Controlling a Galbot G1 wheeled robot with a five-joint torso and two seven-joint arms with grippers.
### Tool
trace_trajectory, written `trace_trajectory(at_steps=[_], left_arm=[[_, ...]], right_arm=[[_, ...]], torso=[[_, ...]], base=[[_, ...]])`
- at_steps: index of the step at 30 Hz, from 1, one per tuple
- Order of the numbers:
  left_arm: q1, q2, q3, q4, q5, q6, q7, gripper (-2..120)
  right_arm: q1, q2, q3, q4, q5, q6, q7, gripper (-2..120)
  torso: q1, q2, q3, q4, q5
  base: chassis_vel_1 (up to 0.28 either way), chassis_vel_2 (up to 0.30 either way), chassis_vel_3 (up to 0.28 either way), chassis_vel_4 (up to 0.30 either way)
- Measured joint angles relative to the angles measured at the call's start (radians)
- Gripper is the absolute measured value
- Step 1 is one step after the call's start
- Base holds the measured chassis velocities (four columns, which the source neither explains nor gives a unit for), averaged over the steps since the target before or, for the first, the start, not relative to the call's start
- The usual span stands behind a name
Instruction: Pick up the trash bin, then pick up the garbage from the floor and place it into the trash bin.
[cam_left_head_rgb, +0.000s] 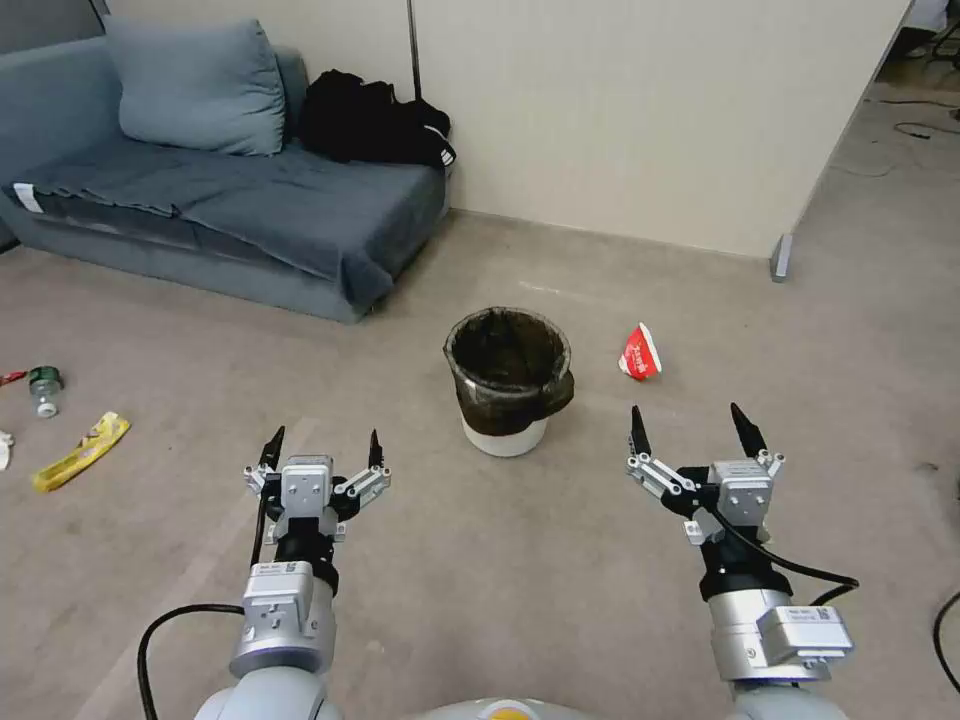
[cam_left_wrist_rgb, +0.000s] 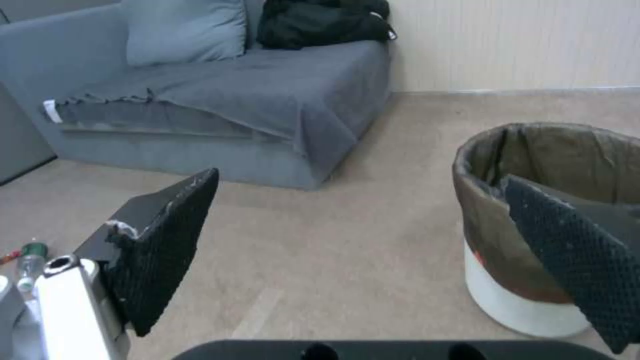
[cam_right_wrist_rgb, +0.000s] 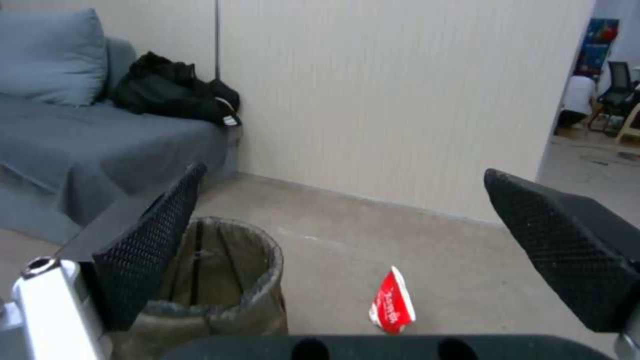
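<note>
The trash bin (cam_left_head_rgb: 509, 380) stands upright on the floor, centred ahead of the robot and between its two arms, probably so either can reach its bag-lined rim for the first pickup. A crushed red-and-white cup (cam_left_head_rgb: 640, 353) lies just right of it, with a yellow wrapper (cam_left_head_rgb: 82, 452) and a small green bottle (cam_left_head_rgb: 44, 388) far left. The left gripper (cam_left_head_rgb: 322, 448) and right gripper (cam_left_head_rgb: 690, 424) hover nearer, both spread wide, holding and touching nothing.

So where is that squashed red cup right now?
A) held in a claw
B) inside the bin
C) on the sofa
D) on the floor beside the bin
D: the red cup lies on the bare floor to the right of the trash bin, apart from it.
</note>
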Motion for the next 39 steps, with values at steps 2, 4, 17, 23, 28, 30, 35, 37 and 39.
trace_trajectory(at_steps=[2,4,17,23,28,30,35,37,39], left_arm=[[0.0,-0.001,0.002,0.001,0.001,0.0,0.0,100],[-0.001,-0.001,0.002,0.002,0.002,0.0,0.0,100],[0.0,-0.002,0.006,0.003,0.006,-0.002,0.0,100],[0.0,-0.002,0.007,0.006,0.007,-0.003,0.0,100],[0.0,0.0,0.008,0.006,0.007,-0.003,0.0,100],[0.001,0.002,0.009,0.006,0.006,-0.003,0.0,100],[0.0,0.011,0.017,0.006,0.002,-0.003,0.0,100],[-0.003,0.014,0.018,0.006,-0.009,-0.003,0.006,100],[-0.016,0.021,0.018,0.006,-0.048,-0.002,0.028,100]], right_arm=[[0.0,0.0,0.0,0.0,0.0,0.0,-0.001,100],[0.0,0.0,0.0,0.0,0.0,0.0,0.0,100],[0.0,0.0,0.001,-0.002,-0.004,0.003,-0.003,100],[0.002,0.0,0.001,-0.008,-0.012,0.019,-0.003,100],[0.003,0.0,0.0,-0.017,-0.02,0.051,-0.007,100],[0.003,0.0,0.0,-0.02,-0.023,0.065,-0.01,100],[0.002,0.0,-0.001,-0.022,-0.025,0.073,-0.012,100],[0.001,0.0,-0.002,-0.022,-0.025,0.076,-0.015,100],[0.0,0.0,-0.003,-0.022,-0.025,0.08,-0.017,100]], torso=[[0.0,0.0,0.0,0.0,-0.0002],[0.0,0.0,0.0,0.0001,0.0],[0.0,0.0,0.0,0.0001,-0.0002],[0.0,0.0,0.0,-0.0001,0.0001],[0.0,0.0,0.0,0.0,0.0],[0.0,0.0,0.0,0.0,-0.0001],[0.0,0.0,0.0,0.0,0.0],[0.0,0.0,0.0,0.0,-0.0001],[0.0,0.0,0.0,0.0,0.0]], base=[[-0.142,0.139,0.134,-0.137],[-0.148,0.131,0.132,-0.129],[-0.138,0.127,0.138,-0.145],[-0.131,0.122,0.13,-0.135],[-0.069,0.065,0.077,-0.066],[0.0,0.0,0.0,0.0],[0.0,0.0,0.0,0.0],[0.0,0.0,0.0,0.0],[0.0,0.0,0.0,0.0]])
